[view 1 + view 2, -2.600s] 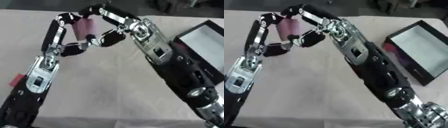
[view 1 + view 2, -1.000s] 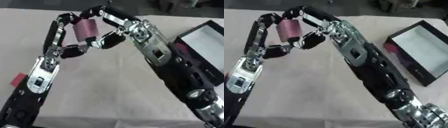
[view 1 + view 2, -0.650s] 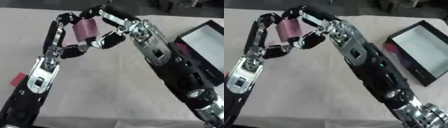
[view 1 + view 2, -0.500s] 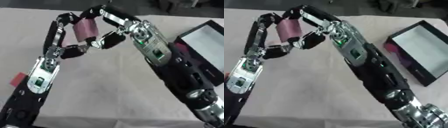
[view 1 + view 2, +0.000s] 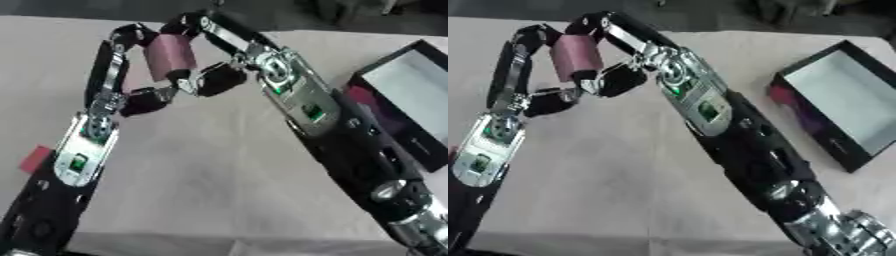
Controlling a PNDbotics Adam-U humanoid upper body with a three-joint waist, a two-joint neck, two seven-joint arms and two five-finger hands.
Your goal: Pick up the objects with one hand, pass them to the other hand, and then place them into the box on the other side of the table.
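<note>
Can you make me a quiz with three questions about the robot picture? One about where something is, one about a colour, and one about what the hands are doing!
1. Where is the box?
A. on the robot's right side of the table
B. on its left side
C. under the hands

2. What colour is the block between the hands?
A. green
B. dusky pink
C. yellow

3. What is happening to the block?
A. it lies in the box
B. it lies alone on the table
C. both hands hold it above the table

Answers: 1 A, the box sits at the right edge. 2 B, the block looks dusky pink. 3 C, the left hand and right hand both curl round it, up off the cloth.
</note>
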